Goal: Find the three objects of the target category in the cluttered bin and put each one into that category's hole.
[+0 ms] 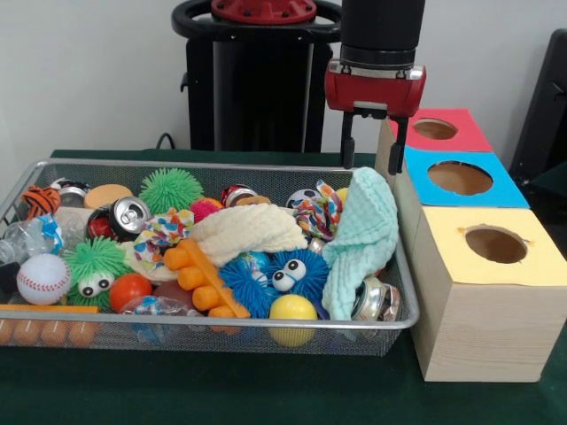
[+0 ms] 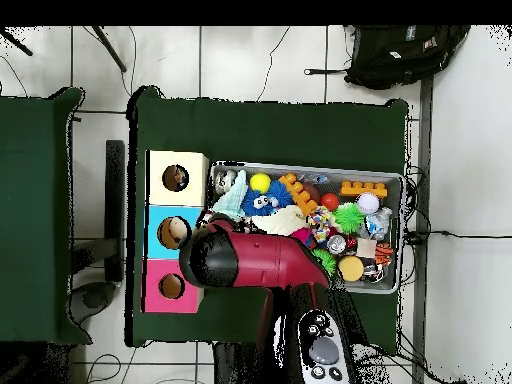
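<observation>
My gripper (image 1: pixel 374 146) hangs open with nothing between its fingers. It is above the middle of the wire mesh bin's right side, next to the box with the blue hole (image 1: pixel 460 177). Just below it a mint green cloth (image 1: pixel 368 230) drapes over the bin's right side. The bin holds drink cans (image 1: pixel 130 215), a baseball (image 1: pixel 42 278), a yellow ball (image 1: pixel 292 312), fuzzy toys with eyes (image 1: pixel 275 274), a cream cloth (image 1: pixel 248 228) and an orange toy (image 1: pixel 202 279). In the overhead view the red arm (image 2: pixel 250 262) hides the gripper.
Three wooden boxes stand in a row right of the bin, with a red hole (image 1: pixel 434 129), the blue one and a yellow hole (image 1: pixel 496 243). Overhead, the boxes (image 2: pixel 175 231) lie left of the bin (image 2: pixel 310 166). A black bag (image 2: pixel 400 52) lies on the floor.
</observation>
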`<state>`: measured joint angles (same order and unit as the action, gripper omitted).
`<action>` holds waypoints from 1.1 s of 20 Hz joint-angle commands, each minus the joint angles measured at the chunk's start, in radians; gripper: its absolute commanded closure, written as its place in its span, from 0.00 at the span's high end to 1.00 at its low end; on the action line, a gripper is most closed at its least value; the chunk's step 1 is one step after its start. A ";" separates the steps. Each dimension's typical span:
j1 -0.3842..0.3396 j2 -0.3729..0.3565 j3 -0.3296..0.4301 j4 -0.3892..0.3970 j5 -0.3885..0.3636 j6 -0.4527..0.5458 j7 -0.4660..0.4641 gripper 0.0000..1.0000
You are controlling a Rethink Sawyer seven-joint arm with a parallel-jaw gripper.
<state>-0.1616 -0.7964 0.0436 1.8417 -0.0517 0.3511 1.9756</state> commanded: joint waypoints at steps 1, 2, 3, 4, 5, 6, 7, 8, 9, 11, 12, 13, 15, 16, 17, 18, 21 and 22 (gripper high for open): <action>-0.008 0.016 0.022 -0.011 -0.028 0.045 0.059 1.00; -0.007 0.014 0.021 -0.011 -0.027 0.047 0.061 1.00; -0.007 0.014 0.021 -0.012 -0.026 0.048 0.061 1.00; -0.007 0.013 0.021 -0.013 -0.026 0.050 0.061 1.00; -0.007 0.015 0.020 -0.014 -0.026 0.050 0.061 1.00; -0.007 0.014 0.020 -0.013 -0.025 0.049 0.062 1.00; -0.009 0.014 0.021 -0.012 -0.026 0.048 0.061 1.00; -0.010 0.014 0.021 -0.009 -0.026 0.045 0.061 1.00; -0.011 0.014 0.021 -0.006 -0.027 0.042 0.061 1.00; -0.012 0.014 0.021 -0.003 -0.028 0.039 0.061 1.00; -0.013 0.014 0.022 -0.001 -0.029 0.038 0.060 1.00; -0.012 0.015 0.021 -0.003 -0.029 0.038 0.061 1.00; -0.010 0.017 0.019 -0.007 -0.029 0.040 0.061 1.00; -0.009 0.018 0.018 -0.008 -0.029 0.041 0.062 1.00; -0.009 0.018 0.018 -0.007 -0.028 0.040 0.063 1.00; -0.008 0.019 0.017 -0.008 -0.028 0.040 0.064 1.00; -0.008 0.023 0.017 -0.010 -0.028 0.037 0.065 1.00; -0.008 0.023 0.017 -0.011 -0.028 0.037 0.065 1.00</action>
<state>-0.1617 -0.7964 0.0436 1.8417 -0.0517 0.3511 1.9756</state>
